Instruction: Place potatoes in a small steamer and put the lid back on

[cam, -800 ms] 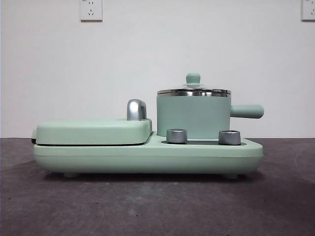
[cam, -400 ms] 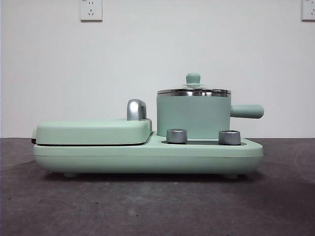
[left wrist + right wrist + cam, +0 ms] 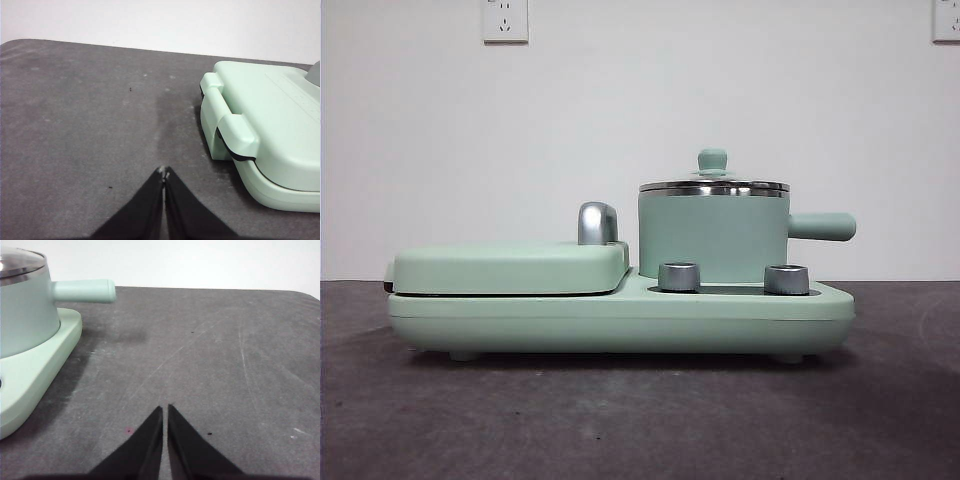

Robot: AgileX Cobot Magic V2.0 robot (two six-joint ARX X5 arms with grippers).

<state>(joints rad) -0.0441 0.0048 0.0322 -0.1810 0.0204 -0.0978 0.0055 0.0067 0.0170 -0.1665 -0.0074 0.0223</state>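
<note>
My left gripper (image 3: 164,175) hangs over bare table (image 3: 90,125) with its jaws pressed together, the griddle cover (image 3: 270,115) off at two o'clock. My right gripper (image 3: 165,412) has its jaws together too, gripping nothing. The small steamer (image 3: 22,315) sits on the cooker base (image 3: 620,315) at ten o'clock of my right gripper, the lid (image 3: 713,183) on its rim.

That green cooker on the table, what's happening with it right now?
Nothing is being handled at the moment. The small pot sits on the green cooker with its glass lid on. The left end effector hangs shut over bare table beside the cooker's flat cover; the right end effector hangs shut on the pot's handle side. No potato is in sight.
</note>
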